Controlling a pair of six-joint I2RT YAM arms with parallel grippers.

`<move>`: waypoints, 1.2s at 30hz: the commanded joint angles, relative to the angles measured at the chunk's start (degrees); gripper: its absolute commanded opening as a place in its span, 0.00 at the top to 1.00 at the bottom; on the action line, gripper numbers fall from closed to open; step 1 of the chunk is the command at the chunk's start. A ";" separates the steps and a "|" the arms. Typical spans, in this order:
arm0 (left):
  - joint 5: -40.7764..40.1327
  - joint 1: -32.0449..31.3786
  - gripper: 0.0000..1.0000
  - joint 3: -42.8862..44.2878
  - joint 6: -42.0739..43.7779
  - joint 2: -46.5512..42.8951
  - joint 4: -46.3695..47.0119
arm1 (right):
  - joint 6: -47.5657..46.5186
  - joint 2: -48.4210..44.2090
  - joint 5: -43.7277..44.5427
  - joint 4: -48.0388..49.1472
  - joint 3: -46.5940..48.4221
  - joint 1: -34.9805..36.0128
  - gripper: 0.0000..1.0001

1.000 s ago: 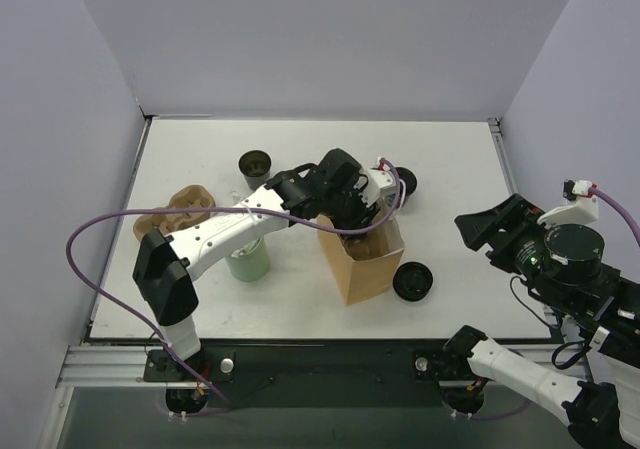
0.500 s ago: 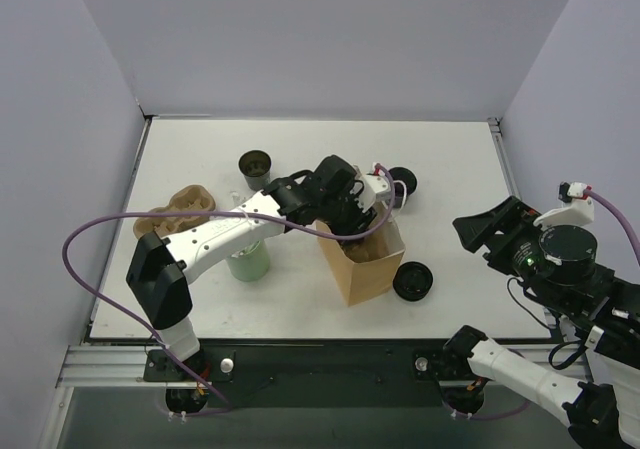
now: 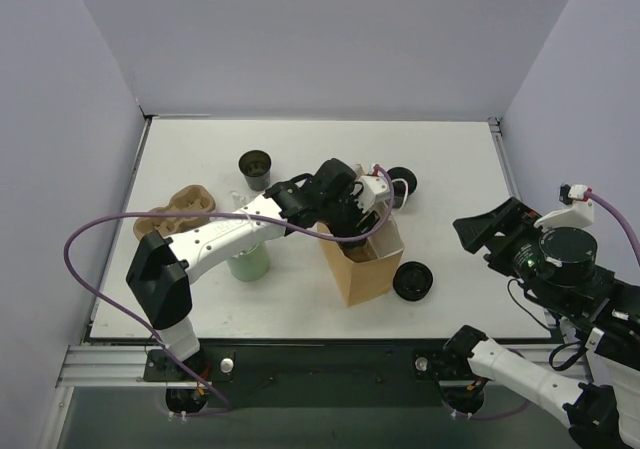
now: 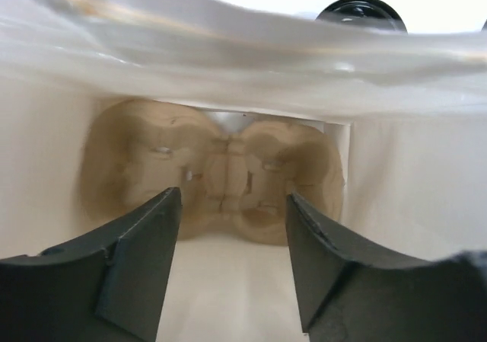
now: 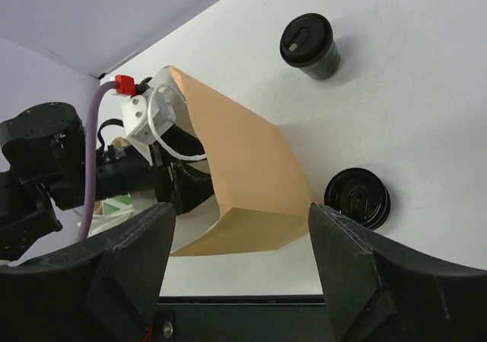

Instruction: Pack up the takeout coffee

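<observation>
Well, small round black cup (image 5: 310,45)

A brown paper bag (image 3: 362,264) stands near the table's (image 3: 460,169) front edge, with a flat black lid (image 3: 412,281) just right of it and a green cup (image 3: 247,265) to its left.

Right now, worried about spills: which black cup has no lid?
The open black cup at the far left, behind the green cup; the lidded black cup beyond the bag is capped.

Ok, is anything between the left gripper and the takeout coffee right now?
Yes: the left gripper is inside the paper bag, jaws open and empty, so the bag's far wall stands between it and the takeout coffee standing just beyond.
</observation>
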 commanded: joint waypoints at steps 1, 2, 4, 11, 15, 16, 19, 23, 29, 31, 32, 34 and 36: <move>-1.61 -0.33 0.29 0.95 -0.94 -1.66 2.13 | -0.53 -2.08 2.39 0.31 -0.61 -0.23 0.28; -2.22 -0.33 0.27 1.30 -0.94 -2.01 1.51 | -0.53 -2.25 2.48 0.31 -0.70 -0.23 0.28; -3.54 -0.42 0.25 2.88 -0.77 -3.24 0.63 | -0.45 -2.34 2.65 0.23 -0.96 -0.23 0.28; -8.73 -0.42 0.03 10.88 -5.24 -7.20 -3.49 | 1.22 -1.47 0.72 0.31 -1.75 -0.23 0.28; -13.20 -0.42 0.03 14.40 -9.63 -8.60 -5.17 | 1.05 0.29 -1.12 0.31 -0.70 -0.23 0.28; -13.74 -0.34 0.03 14.84 -10.77 -8.95 -5.61 | 0.79 0.73 -1.99 0.14 -0.52 -0.23 0.28; -15.41 0.02 0.03 18.78 -12.28 -8.35 -9.54 | -0.01 2.57 -4.28 -0.47 0.44 -0.23 0.28; -23.49 2.02 0.03 26.60 -14.21 -4.14 -19.13 | -0.10 5.99 -8.75 -0.83 1.41 -0.23 0.28; -22.62 7.13 0.17 35.32 -13.42 2.11 -24.68 | 2.28 9.17 -10.53 -2.41 0.36 -0.06 0.30; -20.87 7.84 0.19 35.15 -10.79 2.73 -23.03 | 3.41 10.04 -10.70 -2.59 -0.34 -0.14 0.30; -18.69 7.84 0.21 35.06 -9.56 3.17 -22.49 | 3.59 10.48 -11.14 -2.59 -0.43 -0.14 0.30; -14.99 7.66 0.24 35.23 -6.40 3.52 -21.26 | 3.34 12.06 -13.07 -2.33 -0.52 -0.06 0.30; -12.53 7.58 0.29 34.53 -5.43 3.61 -20.03 | 2.37 12.94 -13.25 -2.24 -1.22 -0.06 0.30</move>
